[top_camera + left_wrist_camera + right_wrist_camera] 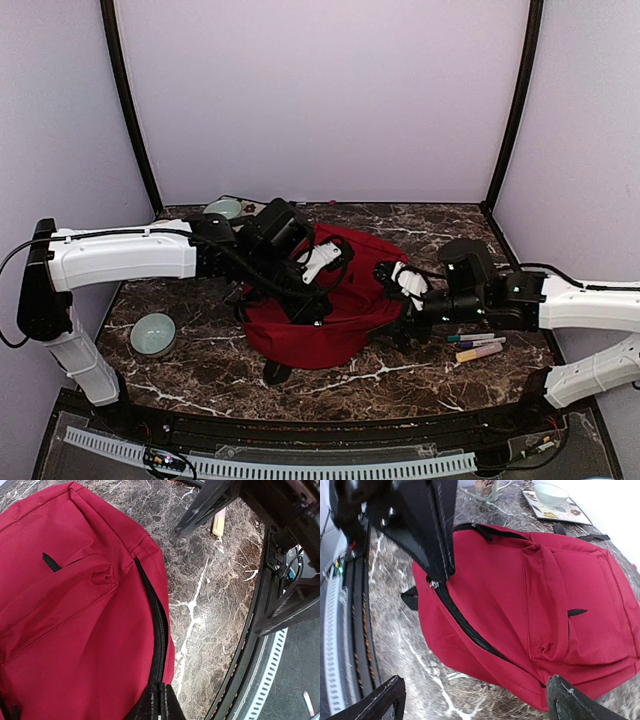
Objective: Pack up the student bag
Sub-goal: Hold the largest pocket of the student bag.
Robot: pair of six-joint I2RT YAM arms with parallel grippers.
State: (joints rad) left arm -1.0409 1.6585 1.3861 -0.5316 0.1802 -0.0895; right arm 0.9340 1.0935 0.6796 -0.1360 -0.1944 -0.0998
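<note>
The student bag (pixel 330 310), red with black zippers, lies in the middle of the marble table. It fills the left half of the left wrist view (pixel 75 620) and the middle of the right wrist view (pixel 530 600). My left gripper (pixel 161 689) is shut on the zipper pull (pixel 434 583) at the end of the main black zipper (pixel 159 630). From above, the left gripper (pixel 308 297) reaches over the bag. My right gripper (pixel 475 684) is open wide just off the bag's right edge, its fingers (pixel 572 700) apart and holding nothing. In the top view the right gripper (pixel 397 295) is beside the bag.
Several markers (pixel 478 346) lie on the table right of the bag, under the right arm; one marker (pixel 219 522) shows beyond the bag. A teal bowl (pixel 153 333) sits front left. Another bowl (pixel 550 494) on a tray and a mug (pixel 485 487) stand at the back.
</note>
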